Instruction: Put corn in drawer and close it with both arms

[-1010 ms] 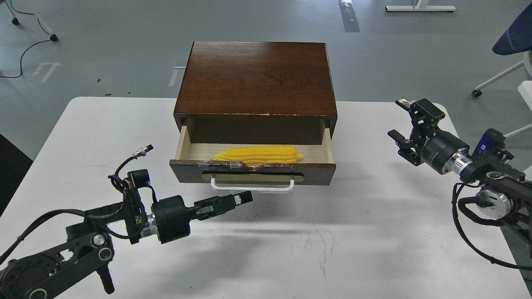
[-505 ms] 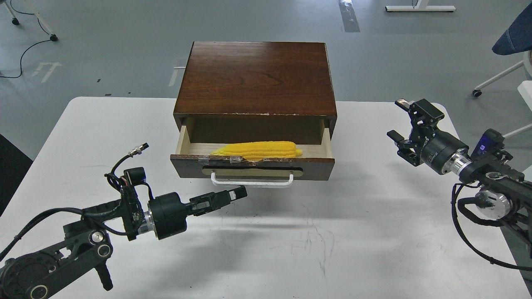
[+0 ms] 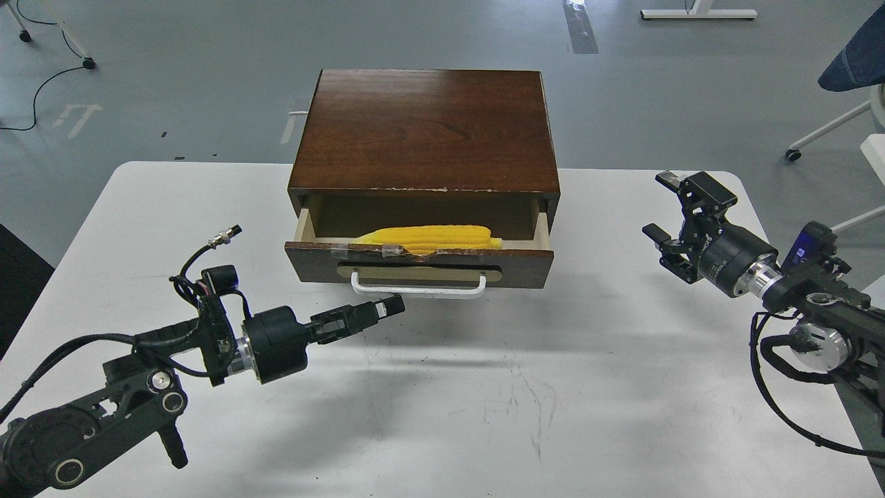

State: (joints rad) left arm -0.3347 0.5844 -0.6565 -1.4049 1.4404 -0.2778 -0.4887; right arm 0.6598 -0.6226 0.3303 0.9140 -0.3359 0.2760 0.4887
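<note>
Inside the drawer (image 3: 419, 261) lies the corn (image 3: 430, 237) — lengthwise along the chipped front, tip to the left. It sits partly open in the dark cabinet (image 3: 425, 131) at the desk's (image 3: 588, 387) far edge. My left gripper (image 3: 388, 306) reaches in from the near-left corner, just below the white handle (image 3: 417, 288); its fingers look pressed together, holding nothing — though contact is hard to judge. By the right edge, the right gripper (image 3: 662, 207) hovers spread wide, empty.

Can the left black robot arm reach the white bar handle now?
Probably yes. The left gripper sits just below the white bar handle of the dark brown wooden drawer, with only bare white table between them.
</note>
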